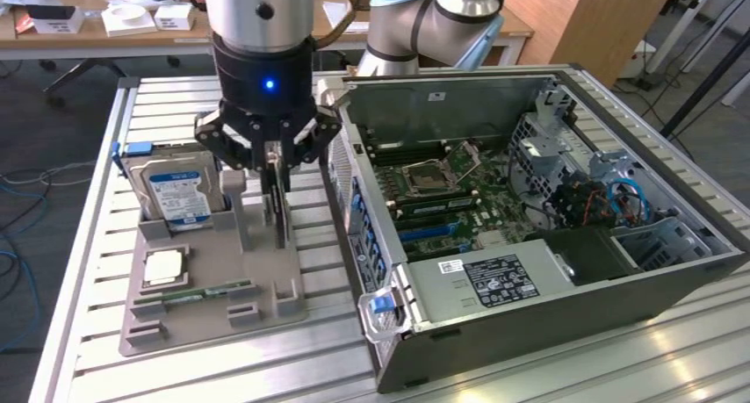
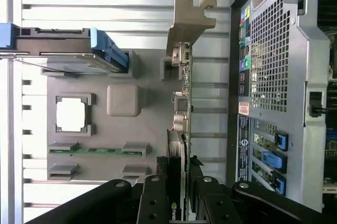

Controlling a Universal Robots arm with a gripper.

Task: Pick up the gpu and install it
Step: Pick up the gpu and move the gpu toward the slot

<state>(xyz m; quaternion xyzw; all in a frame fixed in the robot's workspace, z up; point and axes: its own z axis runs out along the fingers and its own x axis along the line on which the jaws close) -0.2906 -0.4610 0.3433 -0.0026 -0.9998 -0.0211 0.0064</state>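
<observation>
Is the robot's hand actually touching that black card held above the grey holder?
Touching. The wrist view shows the hand closed on the gpu, with a finger pressed against each flat face and no gap on either side.

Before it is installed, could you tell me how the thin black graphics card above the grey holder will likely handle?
The thin black graphics card is a flat board, so probably stiff and fairly light. Held on edge above the grey holder, it may tip once freed. Its exposed components look fragile.
</observation>
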